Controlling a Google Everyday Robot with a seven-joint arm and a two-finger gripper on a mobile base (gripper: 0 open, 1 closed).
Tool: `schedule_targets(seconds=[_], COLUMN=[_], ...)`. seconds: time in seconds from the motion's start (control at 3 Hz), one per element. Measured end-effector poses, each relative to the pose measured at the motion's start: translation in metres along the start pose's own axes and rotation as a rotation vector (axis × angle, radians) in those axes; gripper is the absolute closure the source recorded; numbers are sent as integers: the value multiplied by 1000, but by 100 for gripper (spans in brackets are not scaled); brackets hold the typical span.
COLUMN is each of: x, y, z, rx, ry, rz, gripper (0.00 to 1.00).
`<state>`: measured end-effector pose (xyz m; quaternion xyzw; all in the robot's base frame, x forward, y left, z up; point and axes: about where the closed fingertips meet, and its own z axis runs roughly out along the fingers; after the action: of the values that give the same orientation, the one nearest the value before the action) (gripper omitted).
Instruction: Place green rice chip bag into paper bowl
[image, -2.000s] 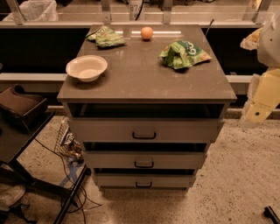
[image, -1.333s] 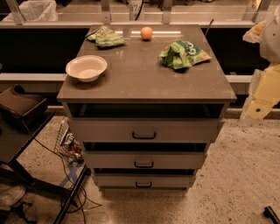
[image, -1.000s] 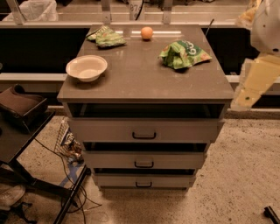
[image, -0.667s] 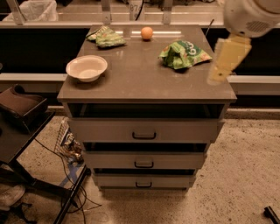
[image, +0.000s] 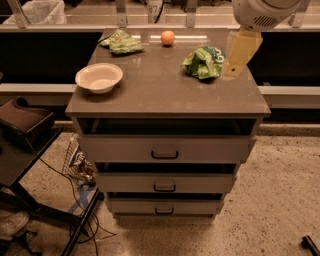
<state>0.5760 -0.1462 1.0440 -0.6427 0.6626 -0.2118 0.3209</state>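
The green rice chip bag (image: 204, 61) lies crumpled on the back right of the brown cabinet top (image: 165, 97). The paper bowl (image: 99, 77) stands upright and holds nothing, near the left edge of the top. My gripper (image: 233, 70) hangs as a tan piece under the white arm joint (image: 260, 12) at the top right. It is just right of the chip bag, high over the top, and I cannot tell whether it touches the bag.
A paler green bag (image: 122, 42) and an orange (image: 168, 37) lie at the back of the top. Three drawers (image: 165, 155) sit below. A black stand (image: 22, 122) and cables (image: 80, 175) are on the floor at the left.
My arm has swung from beside the cabinet's right side up and to the left, and now stands over the back right of the top next to the chip bag. The objects have not moved.
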Motion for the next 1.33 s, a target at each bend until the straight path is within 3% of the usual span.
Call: schedule_targets(seconds=[0.33, 0.67, 1.0, 1.33], x=[-2, 0, 2, 2], y=[-10, -40, -61, -62], z=[19, 72, 122, 127], rx=[26, 41, 29, 27], ry=[14, 40, 41, 38], rz=[-89, -310, -447, -474], gripper=[0, 0, 0, 0])
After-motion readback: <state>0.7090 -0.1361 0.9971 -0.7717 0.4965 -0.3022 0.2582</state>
